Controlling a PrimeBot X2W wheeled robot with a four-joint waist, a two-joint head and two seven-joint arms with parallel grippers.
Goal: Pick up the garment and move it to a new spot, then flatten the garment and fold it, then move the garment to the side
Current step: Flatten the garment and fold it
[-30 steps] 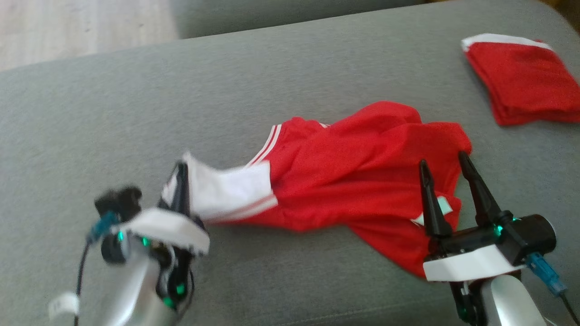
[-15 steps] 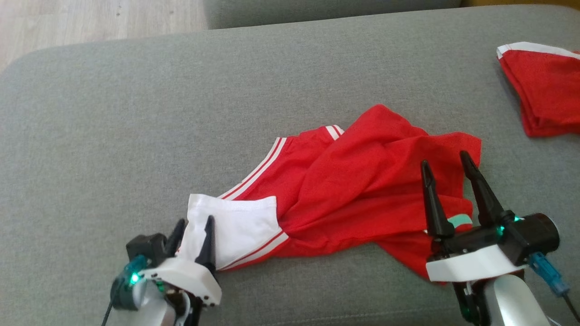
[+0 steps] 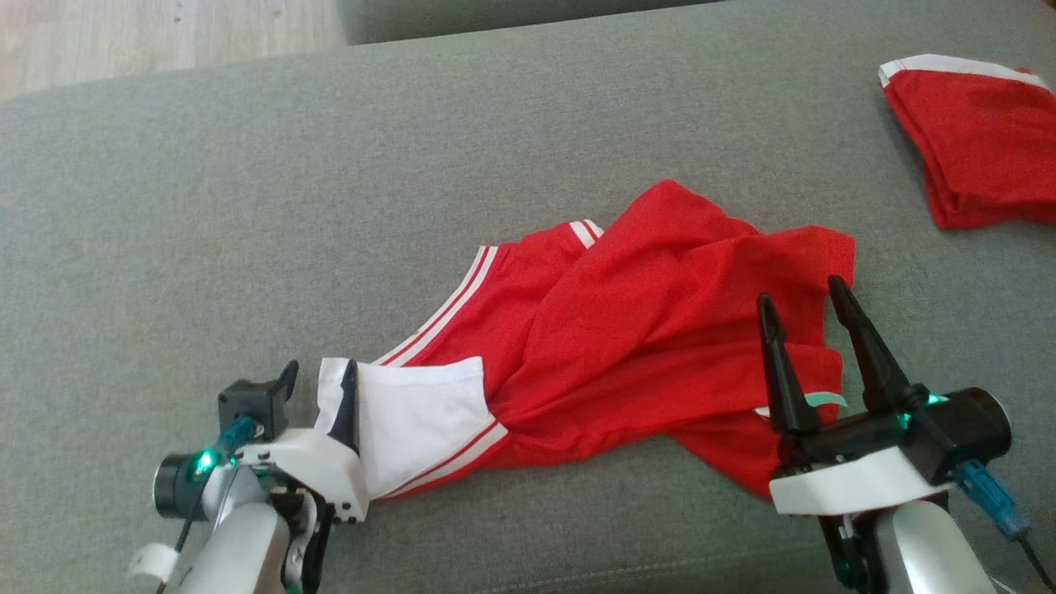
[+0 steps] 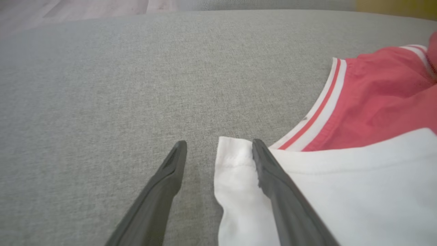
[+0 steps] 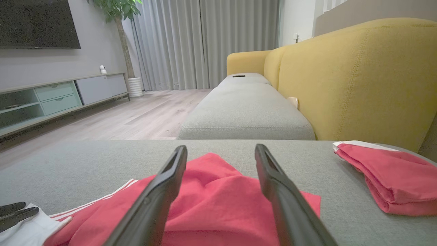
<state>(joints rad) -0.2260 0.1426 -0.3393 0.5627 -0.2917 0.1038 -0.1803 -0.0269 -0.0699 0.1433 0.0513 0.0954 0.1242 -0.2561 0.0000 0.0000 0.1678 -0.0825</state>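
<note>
The garment [image 3: 643, 330], a red shirt with white sleeves and striped trim, lies crumpled in the middle of the grey cushion [image 3: 247, 206]. My left gripper [image 3: 318, 386] is open at the garment's near left end. The white sleeve [image 4: 341, 191] has its corner between the two fingers, and one finger [image 4: 273, 177] lies over the cloth. My right gripper [image 3: 802, 297] hovers open over the garment's right part, nothing between its fingers. In the right wrist view the right gripper [image 5: 221, 150] points across the red cloth [image 5: 211, 198].
A second red garment [image 3: 965, 165], folded, lies at the cushion's far right, also folded garment [image 5: 392, 174]. A yellow sofa back [image 5: 358, 85] rises behind it. Wooden floor [image 3: 165, 33] lies beyond the far left edge. Another grey cushion [image 5: 245, 112] continues ahead.
My left gripper was shut on the white sleeve and has opened; the sleeve now lies flat on the cushion. The head camera shifted. The right gripper stayed open in place.
</note>
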